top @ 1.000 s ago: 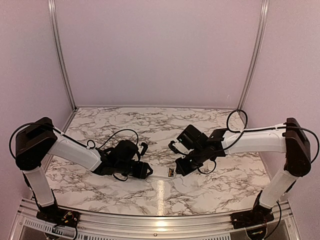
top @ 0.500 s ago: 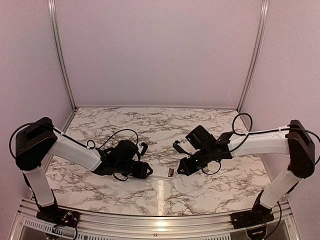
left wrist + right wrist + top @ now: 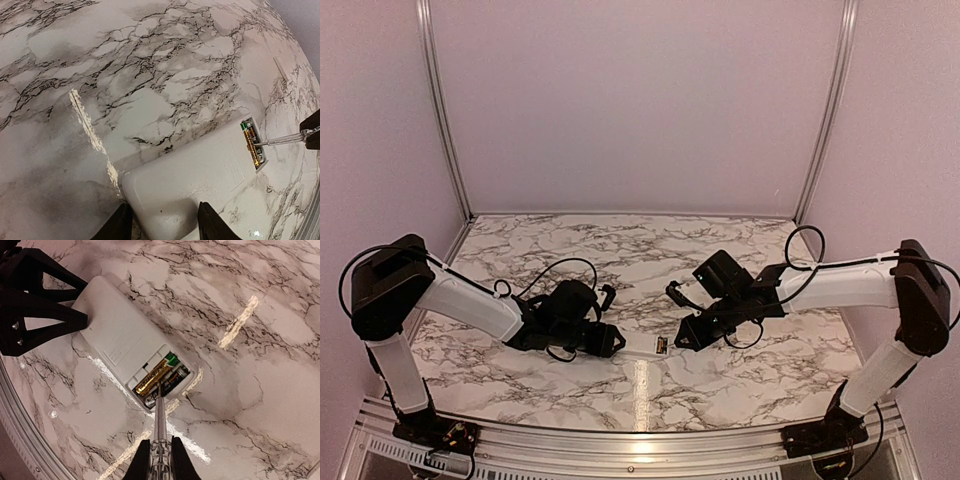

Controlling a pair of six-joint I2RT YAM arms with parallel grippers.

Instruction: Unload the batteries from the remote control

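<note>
The left pincer (image 3: 162, 214) squeezes one end of the remote control (image 3: 117, 335), flat on the desk (image 3: 250, 390). The right pincer (image 3: 160, 452), shut tight on a thin rod (image 3: 160, 420), is nearer the batteries (image 3: 156, 376). They lie at the rod's tip, slanting up-right.

From above, the remote control (image 3: 645, 351) shows only as a white sliver between the left gripper (image 3: 616, 343) and the right gripper (image 3: 686, 340). Its batteries (image 3: 159, 376) show as a small gold patch there. The left wrist view's bottom edge cuts off the remote's near end and the left fingers (image 3: 120, 222). The handle of the rod (image 3: 160, 415) runs off the right wrist view's bottom edge.
</note>
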